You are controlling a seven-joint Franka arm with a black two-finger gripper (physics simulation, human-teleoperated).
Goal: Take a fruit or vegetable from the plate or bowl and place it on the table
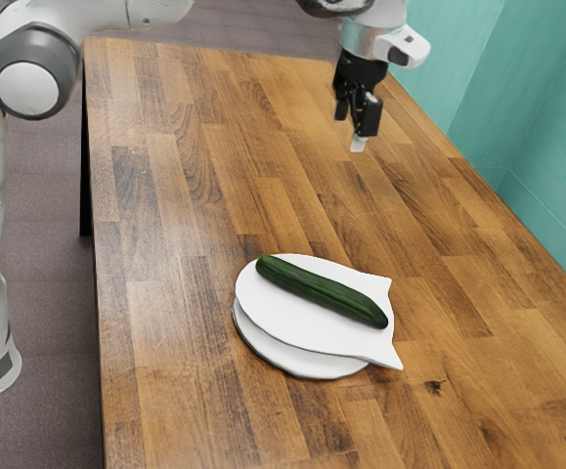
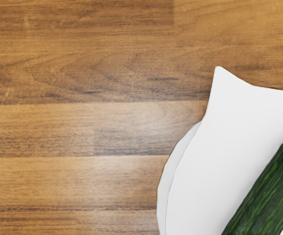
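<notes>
1. Jaws at the gripper (image 1: 357, 127), upper right of the exterior view: I cannot tell from my station whether they stand apart or together. They are well clear of the cucumber (image 1: 322, 290), which lies on the plates at lower middle there and in the lower right corner of the wrist view.
2. Nearest the camera, the round plate (image 1: 292, 362) carries the fish-shaped plate (image 1: 283, 318) off-centre. If I press down on the overhanging tail, I could tip or slide the top one.
3. The cucumber is long and probably smooth and round. Gripping near one end could let it swing or roll away from me; closing out of line with its length could twist it. I would aim at its middle, across its width.
4. Going too low could knock the upper plate, and a shallow grip could slip on the lift.
5. Farther back, my hand is off to one side of the cucumber, so descending straight from here would likely meet bare table (image 1: 165, 195).
6. Count, near to far: two plates, stacked; one cucumber; one table; one gripper on one arm (image 1: 33, 88).
</notes>
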